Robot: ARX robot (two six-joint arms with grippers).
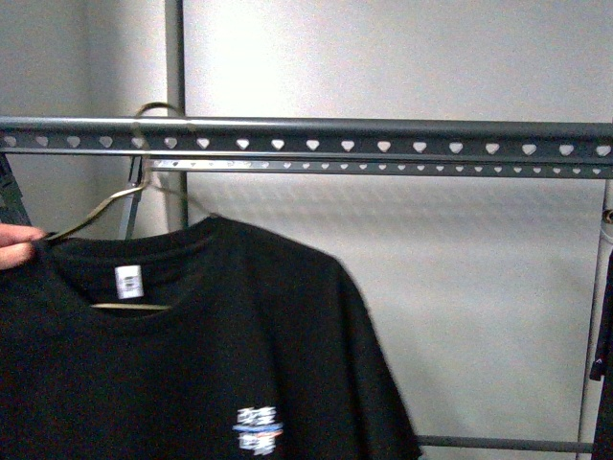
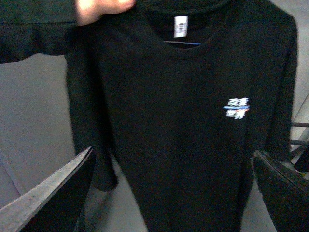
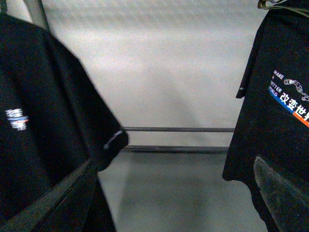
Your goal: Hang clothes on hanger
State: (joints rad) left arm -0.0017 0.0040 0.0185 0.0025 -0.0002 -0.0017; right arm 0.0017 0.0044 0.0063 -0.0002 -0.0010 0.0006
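Observation:
The clothes, a black T-shirt (image 1: 220, 355) with a white neck label (image 1: 129, 281) and a small white-blue chest logo (image 1: 259, 431), hang on a thin wire frame (image 1: 115, 196) hooked over the hanger (image 1: 383, 144), a grey rail with heart-shaped holes. A person's hand (image 1: 14, 244) holds the shirt's left shoulder. In the left wrist view the T-shirt (image 2: 183, 135) fills the picture ahead of my open left gripper (image 2: 169, 193), which holds nothing. My right gripper (image 3: 169, 198) is open and empty too, with the T-shirt's sleeve (image 3: 113, 142) beside one finger. Neither gripper shows in the front view.
A second black garment (image 3: 275, 121) with a white "MAKE" print hangs on the far side of the right gripper; it is a narrow dark strip (image 1: 603, 355) at the front view's right edge. Low rack bars (image 3: 178, 129) cross behind. A pale wall (image 1: 431, 249) backs the rack.

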